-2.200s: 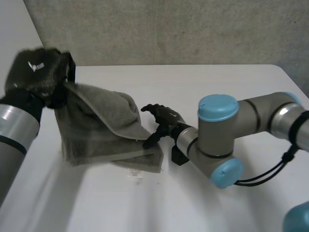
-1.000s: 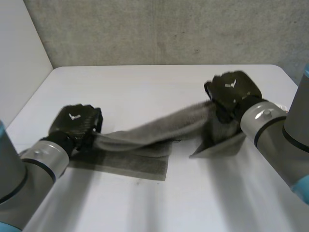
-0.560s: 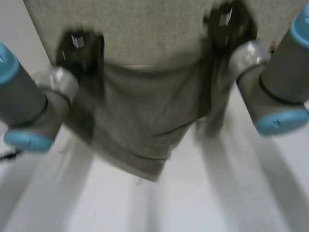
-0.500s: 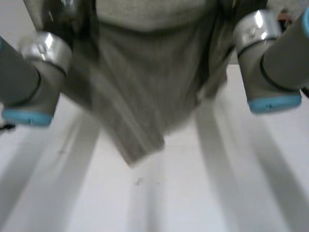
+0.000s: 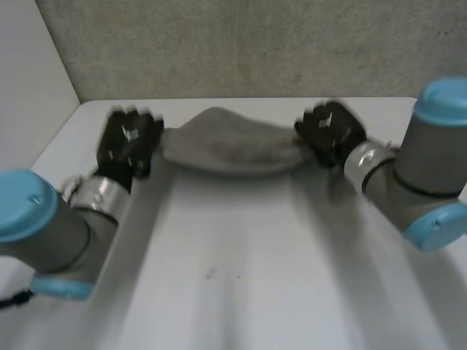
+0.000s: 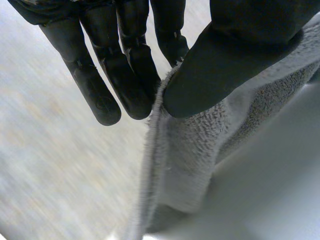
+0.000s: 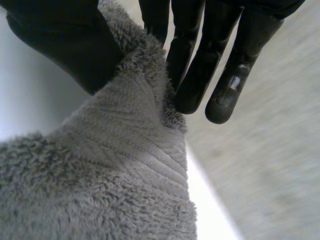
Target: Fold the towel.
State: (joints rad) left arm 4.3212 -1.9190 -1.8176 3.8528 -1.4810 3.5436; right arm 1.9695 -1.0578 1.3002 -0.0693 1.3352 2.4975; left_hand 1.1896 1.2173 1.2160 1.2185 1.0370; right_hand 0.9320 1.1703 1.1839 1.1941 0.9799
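The black left hand (image 5: 130,142) pinches one end of the grey terry towel (image 5: 230,142) between thumb and fingers. The black right hand (image 5: 332,131) pinches the other end the same way. Half a second ago the towel hung high, close to the camera. Now it is low over the far part of the white counter (image 5: 241,262), stretched out, with its long axis running from hand to hand.

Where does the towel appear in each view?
Head view: towel held between left hand and right hand.
Left wrist view: towel pinched by left hand.
Right wrist view: towel pinched by right hand.
Shared landmark: the hand pinching each towel end.
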